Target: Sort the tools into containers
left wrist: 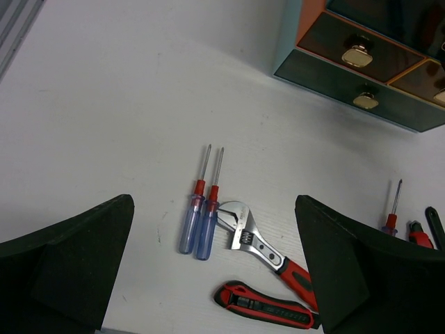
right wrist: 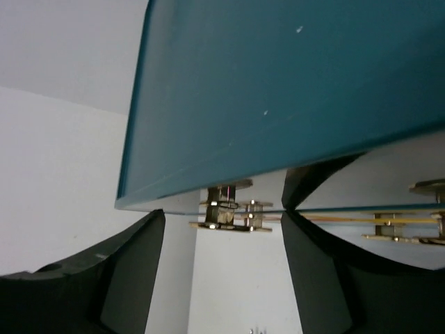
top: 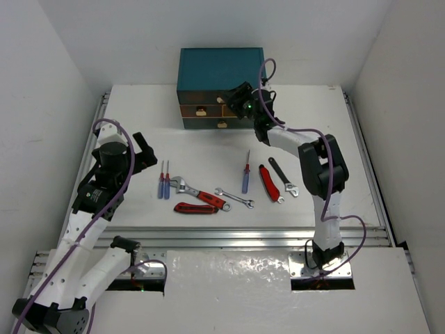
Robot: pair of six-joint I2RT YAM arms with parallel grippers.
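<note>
The tools lie loose on the desk (top: 208,156), none of them in a drawer. Straight ahead of the left end effector (top: 144,150), framed between its fingers (left wrist: 66,271) in the wrist view, two blue-handled screwdrivers (left wrist: 199,221) lie side by side with their tips pointing away from it. Just right of them is a red-handled adjustable wrench (left wrist: 259,243), its head just beside their handles. Nearer the end effector lies a red-and-black utility knife. Farther to its right come a silver spanner (top: 234,197), a third blue-handled screwdriver (top: 245,175), red-handled pliers (top: 270,183) and a black spanner (top: 284,177). The left end effector hovers over the desk, spread wide and holding nothing.

The drawers (top: 201,110) belong to a teal chest (top: 221,69) well beyond the tools. The right end effector (top: 243,101) is up against the chest's front at the top drawer. In its wrist view a pale knob (right wrist: 229,214) sits between the fingers — they stand wide, a gap showing beside the knob, gripping nothing.
</note>
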